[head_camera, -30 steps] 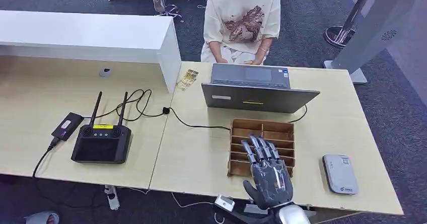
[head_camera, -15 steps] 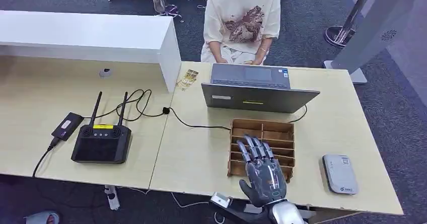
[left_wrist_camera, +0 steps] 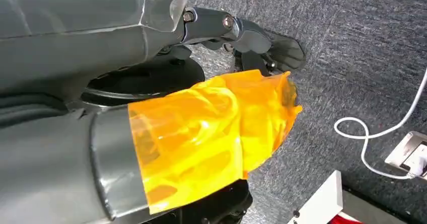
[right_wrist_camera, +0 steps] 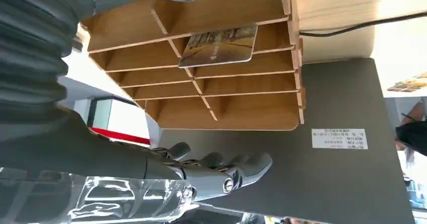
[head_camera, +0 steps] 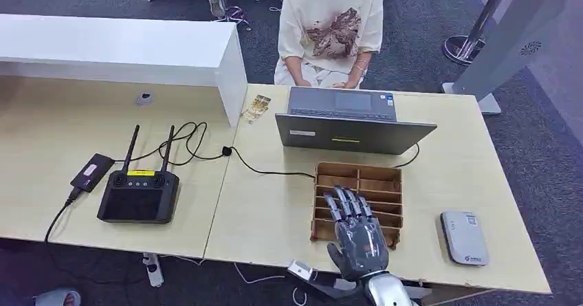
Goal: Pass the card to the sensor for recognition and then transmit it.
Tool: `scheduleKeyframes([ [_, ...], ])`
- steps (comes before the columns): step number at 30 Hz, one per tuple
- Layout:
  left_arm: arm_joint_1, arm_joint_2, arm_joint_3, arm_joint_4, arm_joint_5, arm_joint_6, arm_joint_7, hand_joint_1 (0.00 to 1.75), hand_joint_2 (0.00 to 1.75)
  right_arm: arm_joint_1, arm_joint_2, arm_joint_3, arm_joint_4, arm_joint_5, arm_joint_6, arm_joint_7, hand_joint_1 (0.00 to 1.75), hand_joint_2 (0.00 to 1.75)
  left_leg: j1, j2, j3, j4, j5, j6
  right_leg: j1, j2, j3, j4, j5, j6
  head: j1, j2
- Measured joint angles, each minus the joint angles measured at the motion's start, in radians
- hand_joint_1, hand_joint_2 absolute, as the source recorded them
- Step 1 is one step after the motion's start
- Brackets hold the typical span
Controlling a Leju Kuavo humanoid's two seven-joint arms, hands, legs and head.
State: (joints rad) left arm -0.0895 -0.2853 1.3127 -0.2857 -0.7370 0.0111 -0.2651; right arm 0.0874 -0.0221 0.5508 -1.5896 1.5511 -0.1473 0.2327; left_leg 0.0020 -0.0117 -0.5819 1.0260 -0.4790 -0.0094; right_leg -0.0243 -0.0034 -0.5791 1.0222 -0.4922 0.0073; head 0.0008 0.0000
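Note:
A wooden card rack (head_camera: 371,177) with several slots stands on the table in front of the laptop. One slot holds a card (right_wrist_camera: 219,46) with a yellowish picture, standing tilted, seen in the right wrist view. My right hand (head_camera: 357,234) hovers over the rack's near edge, its fingers (right_wrist_camera: 216,171) straight and apart, holding nothing and not touching the card. The grey-white sensor (head_camera: 465,237) lies to the right of the rack. My left hand (left_wrist_camera: 241,32) hangs over the carpet with nothing in it; orange tape (left_wrist_camera: 211,133) wraps its thumb.
A person in a cream shirt (head_camera: 330,24) sits behind the open grey laptop (head_camera: 350,124). A black controller with two antennas (head_camera: 139,196) and its cables lie at the left. A white counter (head_camera: 117,48) stands at the back left.
My right hand has drifted slightly left and back toward the table's near edge, staying over the rack. Nothing else has moved.

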Motion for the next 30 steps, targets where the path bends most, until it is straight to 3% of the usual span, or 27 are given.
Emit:
scheduleKeyframes([
  [30, 0.000, 0.000, 0.000, 0.000, -0.001, 0.000, 0.002, 0.00, 0.00, 0.002, 0.010, -0.053, 0.029, 0.019, -0.025, -0.003, 0.38, 1.75, 0.000, 0.000, 0.000, 0.000, 0.000, 0.000, 0.000, 0.000, 0.000, 0.000, 0.000, 0.000, 0.000, 0.000],
])
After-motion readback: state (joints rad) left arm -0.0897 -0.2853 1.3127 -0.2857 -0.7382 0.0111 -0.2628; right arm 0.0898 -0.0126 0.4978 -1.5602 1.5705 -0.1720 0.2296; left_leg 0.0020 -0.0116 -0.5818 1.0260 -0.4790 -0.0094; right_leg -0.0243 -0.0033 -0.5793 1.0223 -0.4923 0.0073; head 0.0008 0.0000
